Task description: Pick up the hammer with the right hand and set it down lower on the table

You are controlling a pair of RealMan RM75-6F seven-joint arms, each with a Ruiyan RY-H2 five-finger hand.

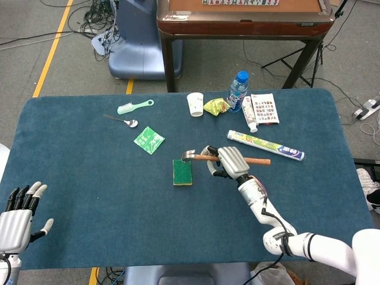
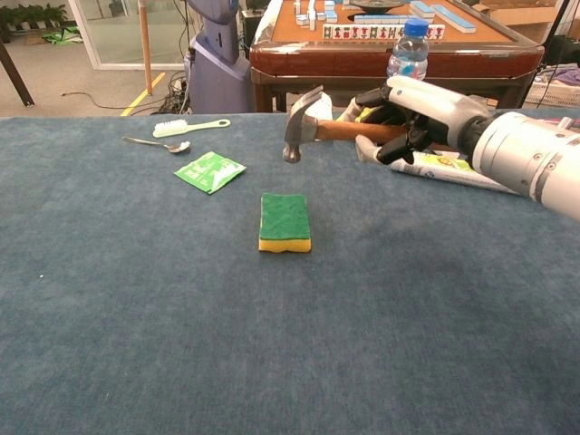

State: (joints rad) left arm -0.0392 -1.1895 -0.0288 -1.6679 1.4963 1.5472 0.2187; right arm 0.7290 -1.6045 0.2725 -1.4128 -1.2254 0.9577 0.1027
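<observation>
1. My right hand is clenched round the wooden handle of the hammer, holding it well clear of the table. The head points to my left and hangs above and just behind the sponge, not touching it.
2. My left hand is off at the near-left corner, fingers spread, holding nothing. Leave it there.
3. The step now, as I judge it: carry the hammer toward me, i.e. lower on the table, then put it down.
4. Keep the handle about level so the heavy head doesn't swing and roll in my grip.
5. Pick a bare patch of cloth nearer me than the sponge, pref. right of it, so the head doesn't land on it.
6. Go down slowly, let head and handle both touch, then let go and lift straight up so nothing drags.
</observation>
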